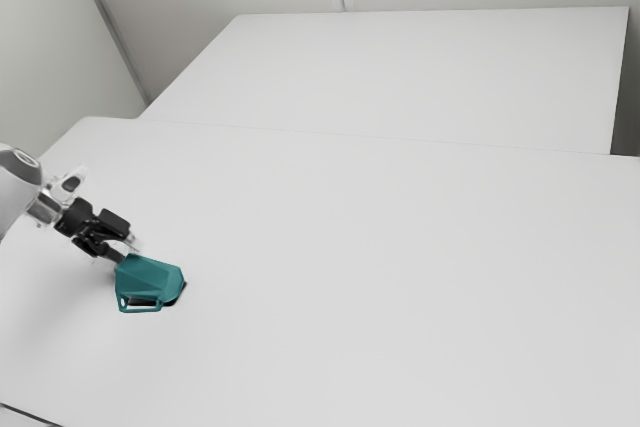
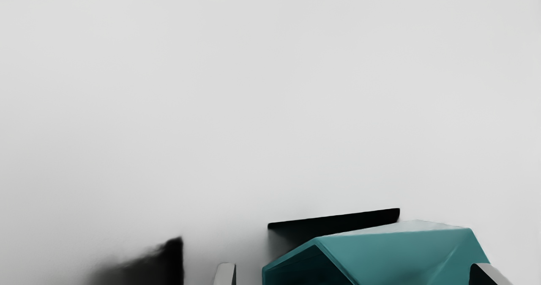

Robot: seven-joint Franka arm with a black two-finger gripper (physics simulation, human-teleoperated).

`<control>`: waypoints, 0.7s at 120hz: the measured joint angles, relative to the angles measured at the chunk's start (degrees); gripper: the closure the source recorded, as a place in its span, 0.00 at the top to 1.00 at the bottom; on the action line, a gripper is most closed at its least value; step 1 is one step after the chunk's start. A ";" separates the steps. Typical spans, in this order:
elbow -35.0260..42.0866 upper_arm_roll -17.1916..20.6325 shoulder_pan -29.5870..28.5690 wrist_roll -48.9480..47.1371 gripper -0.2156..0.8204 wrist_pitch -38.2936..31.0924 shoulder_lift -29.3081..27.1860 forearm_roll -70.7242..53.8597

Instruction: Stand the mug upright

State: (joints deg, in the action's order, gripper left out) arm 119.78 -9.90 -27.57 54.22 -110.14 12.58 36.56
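On the table (image 1: 390, 267): a blue-green mug (image 1: 150, 275) lies tipped over on its side, near the exterior view's left.
Mug's shape: it has flat sides and sharp corners, like a cut stone.
Mug's handle (image 1: 140, 310): it is a loop on the side of the mug nearest the exterior view's bottom edge.
Robot arm (image 1: 18, 187): it comes in from the exterior view's left and reaches down to the mug.
Black gripper (image 1: 127, 250): it is low and right by the mug, with its tips spread wide.
Fingers (image 2: 225, 275): part of the mug is between them in the wrist view. One stands apart from it, with a gap. The other is right at the mug's far edge, and I can't tell if it touches.
Mug's dark side: it faces the finger that stands apart.
Black shadow (image 2: 338, 225): it is on the table, just beside the mug.
White flat top (image 1: 420, 77): it is behind the table, with pale walls (image 1: 200, 7) around it.
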 joint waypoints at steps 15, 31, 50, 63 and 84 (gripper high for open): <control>0.05 0.29 -0.80 4.55 0.79 0.98 0.10 2.65; 1.38 0.32 -1.63 8.52 0.79 2.06 -0.01 4.84; 3.77 0.32 -2.46 12.09 0.79 3.17 -0.98 5.62; 5.26 0.32 -3.22 14.00 0.79 3.74 -2.31 5.65; 6.64 0.32 -3.54 16.32 0.78 4.61 -3.27 5.50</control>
State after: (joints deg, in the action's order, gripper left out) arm 126.43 -9.58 -31.11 70.53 -105.54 9.31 42.06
